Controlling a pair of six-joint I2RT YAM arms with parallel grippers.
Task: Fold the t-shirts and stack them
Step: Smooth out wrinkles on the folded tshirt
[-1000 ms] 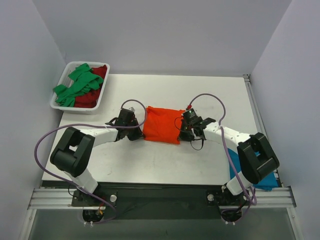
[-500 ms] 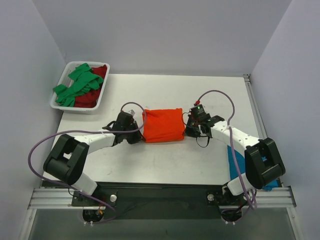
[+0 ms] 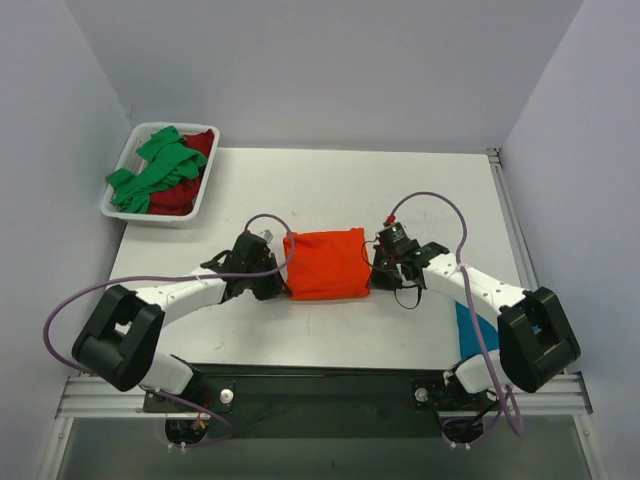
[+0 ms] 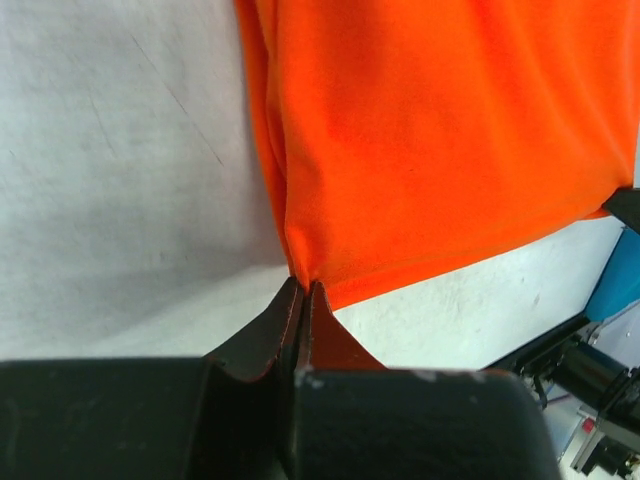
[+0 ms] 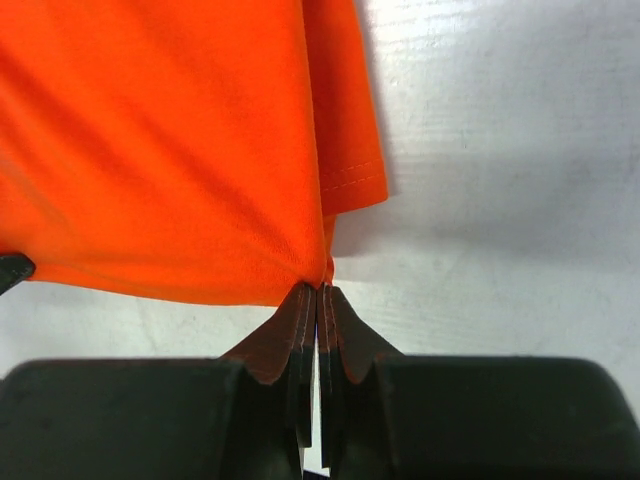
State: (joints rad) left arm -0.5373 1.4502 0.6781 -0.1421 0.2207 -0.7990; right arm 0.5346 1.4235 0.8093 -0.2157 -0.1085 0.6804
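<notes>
Your left gripper (image 4: 303, 292) has its two fingers pressed tight together, and the near left corner of the orange shirt (image 4: 440, 140) is nipped between the tips. Your right gripper (image 5: 318, 292) is closed the same way, pinching the near right corner of the orange shirt (image 5: 160, 130), where a stitched hem shows just above the tips. In both wrist views the cloth fans out from the pinch with soft creases running toward the fingers.

From above, you can see the left gripper (image 3: 265, 277) touching the left edge of the orange shirt (image 3: 325, 263) and the right gripper (image 3: 384, 262) touching its right edge. The shirt lies between them as a compact, folded, roughly square bundle, flat on the table (image 3: 330, 185) a little nearer to the arms than the middle. Both arms reach inward from their bases and lie low over the surface, with a purple cable looping off each.

Further out, the teal shirt (image 3: 472, 328) lies at the near right edge of the table, mostly hidden behind your right arm (image 3: 490, 292). A blue sliver of the teal shirt (image 4: 620, 285) also shows at the edge of the left wrist view. At the far left corner the white tray (image 3: 208, 175) holds the green shirt (image 3: 155, 170), crumpled on top of the dark red shirt (image 3: 178, 198). Both are unfolded and well apart from the orange shirt.
</notes>
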